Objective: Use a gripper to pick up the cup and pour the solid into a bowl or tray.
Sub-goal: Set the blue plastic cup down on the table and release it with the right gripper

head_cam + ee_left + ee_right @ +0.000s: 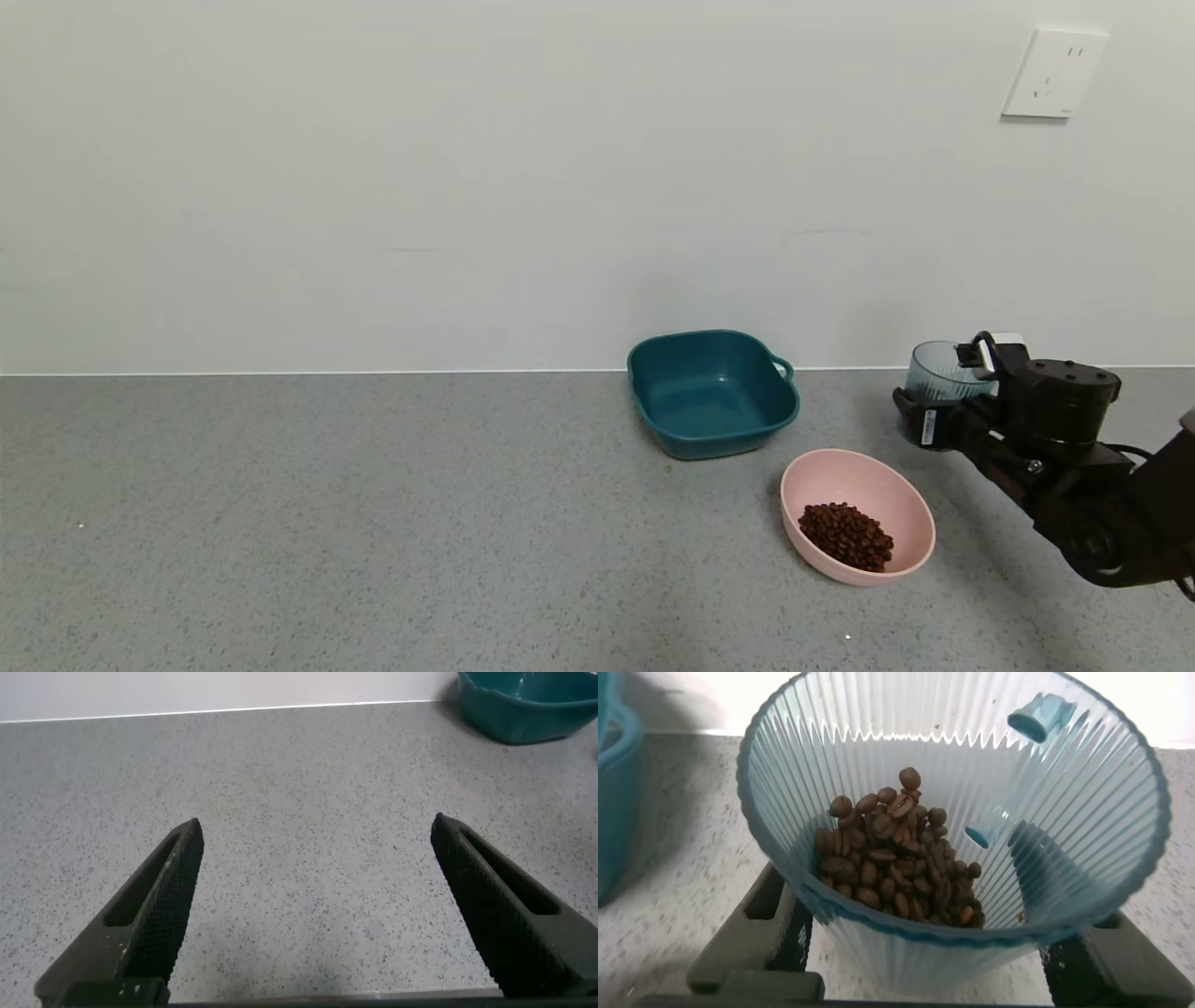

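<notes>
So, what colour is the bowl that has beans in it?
Pale pink: the bowl, seen best in the head view.

your right gripper (920, 411) is matte black with a white label and black cable. the left gripper (316, 905) shows two dark, textured, slotted fingers.

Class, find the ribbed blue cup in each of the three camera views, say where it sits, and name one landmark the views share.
Head view: the cup is far right, near the wall, held by the right gripper.
Left wrist view: not in it; the open left gripper over the counter.
Right wrist view: the cup fills the picture, beans inside.
Shared landmark: the teal basin, seen in all three views.
</notes>
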